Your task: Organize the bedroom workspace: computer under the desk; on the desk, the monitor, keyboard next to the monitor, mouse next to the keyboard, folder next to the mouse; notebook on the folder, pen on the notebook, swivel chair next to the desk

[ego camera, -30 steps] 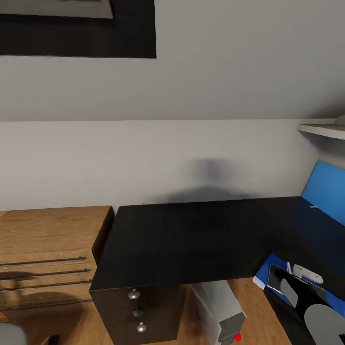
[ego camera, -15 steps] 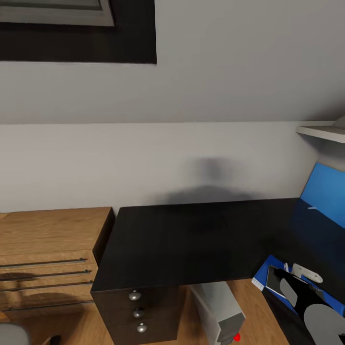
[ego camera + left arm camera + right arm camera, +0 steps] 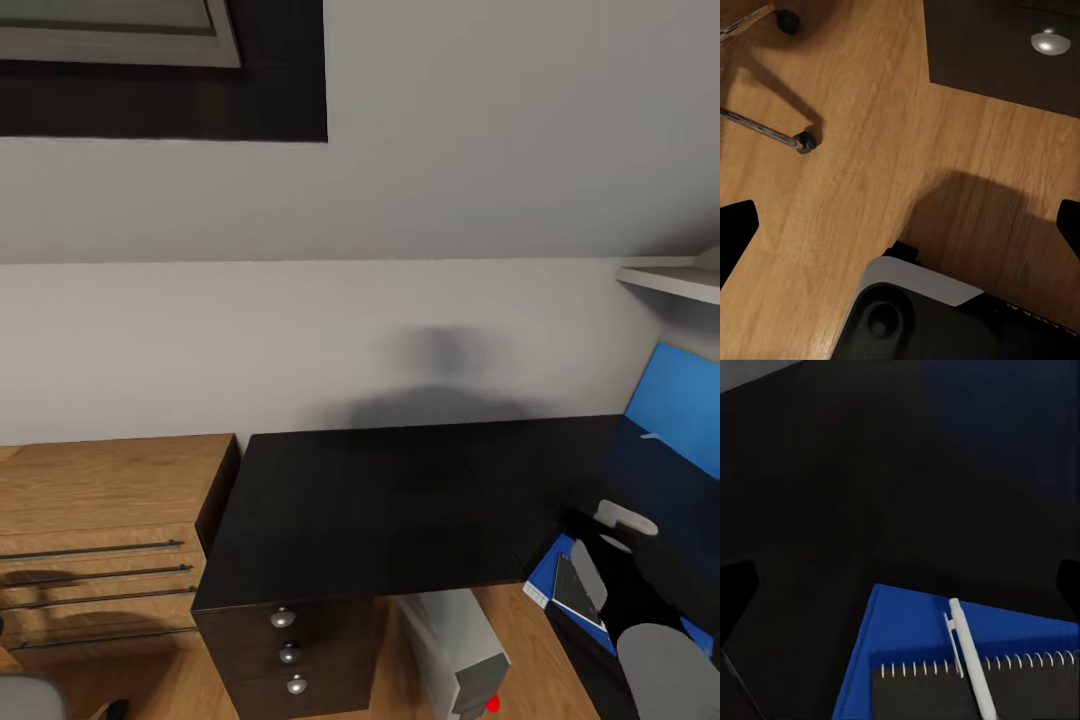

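The pen [image 3: 970, 660] is lying on the notebook [image 3: 982, 690], which is sitting on the blue folder [image 3: 915, 630] at the tabletop [image 3: 380, 500] edge. The right hand [image 3: 600, 535] is hovering above the stack with its fingers spread apart, gripping nothing. The pen looks light, stiff and prone to rolling, so I would be pinching it across its middle.

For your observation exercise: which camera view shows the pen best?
The right wrist view: the white pen lies in plain sight across the notebook and blue folder. In the head view the right arm covers most of that stack, so the pen can't be made out. The left wrist view faces the wooden floor.
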Motion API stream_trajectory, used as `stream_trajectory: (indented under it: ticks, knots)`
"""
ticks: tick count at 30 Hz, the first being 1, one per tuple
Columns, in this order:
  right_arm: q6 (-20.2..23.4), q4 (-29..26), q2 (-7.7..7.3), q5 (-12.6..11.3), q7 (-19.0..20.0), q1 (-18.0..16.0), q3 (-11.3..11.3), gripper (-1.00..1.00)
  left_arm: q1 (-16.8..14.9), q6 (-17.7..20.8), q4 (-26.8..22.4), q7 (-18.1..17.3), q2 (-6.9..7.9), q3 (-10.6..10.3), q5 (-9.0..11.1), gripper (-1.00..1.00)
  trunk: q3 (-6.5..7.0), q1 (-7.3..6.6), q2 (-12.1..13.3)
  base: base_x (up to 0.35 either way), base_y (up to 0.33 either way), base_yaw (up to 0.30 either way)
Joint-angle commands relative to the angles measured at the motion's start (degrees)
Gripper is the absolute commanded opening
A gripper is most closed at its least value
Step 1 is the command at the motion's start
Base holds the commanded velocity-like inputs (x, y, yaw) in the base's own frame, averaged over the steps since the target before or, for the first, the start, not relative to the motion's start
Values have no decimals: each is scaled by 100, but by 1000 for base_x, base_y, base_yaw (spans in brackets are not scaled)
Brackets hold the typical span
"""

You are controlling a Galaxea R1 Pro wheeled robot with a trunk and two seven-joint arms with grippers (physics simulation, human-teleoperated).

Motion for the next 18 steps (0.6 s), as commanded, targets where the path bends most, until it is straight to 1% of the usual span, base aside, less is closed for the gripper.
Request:
stream_trajectory:
  ticks: [1, 2, 3, 6, 7, 8, 10, 11, 14, 16, 17, 18]
  knots:
    - [118, -205, 62, -38, -35, 87, 7, 100, 0, -22, -9, 34, 4, -25, 60, 100, -8, 2, -6, 0, 0, 0]
    - [208, -394, 120, -37, -49, 182, 7, 100, 0, -22, -9, 34, 4, -25, 60, 100, -8, 2, -6, 0, 0, 0]
    - [385, -771, 234, -35, -97, 383, 9, 100, 0, -22, -9, 34, 4, -24, 60, 100, -8, 2, -6, 0, 0, 0]
    - [614, -1290, 441, 0, -200, 659, 28, 100, 0, -24, -9, 34, 9, -23, 60, 100, -8, 2, -6, 0, 0, 0]
    - [732, -1577, 610, 74, -277, 811, 74, 100, 0, -26, -9, 34, 10, -20, 60, 100, -8, 2, -6, 0, 0, 0]
    - [781, -1692, 700, 132, -313, 873, 110, 100, 0, -27, -9, 34, 11, -19, 60, 100, -8, 2, -6, 0, 0, 0]
    - [850, -1863, 883, 286, -369, 971, 203, 100, 0, -29, -9, 34, 12, -17, 60, 100, -8, 2, -6, 0, 0, 0]
    - [894, -1966, 1053, 469, -407, 1040, 292, 100, 0, -30, -9, 34, 12, -16, 60, 100, -8, 2, -6, -12, 0, 0]
    - [933, -2040, 1284, 745, -438, 1105, 381, 100, 0, -30, -9, 34, 13, -15, 60, 100, -8, 2, -6, -82, 0, 0]
    - [947, -2050, 1431, 896, -448, 1135, 418, 100, 0, -31, -9, 34, 13, -15, 60, 100, -8, 2, -6, -185, 0, 0]
    - [957, -2030, 1561, 1015, -454, 1167, 443, 100, 0, -31, -9, 34, 13, -14, 60, 100, -8, 2, -6, -250, 0, 0]
    - [958, -2011, 1616, 1064, -456, 1183, 456, 100, 0, -31, -9, 34, 13, -14, 60, 100, -8, 2, -6, -267, 0, 0]
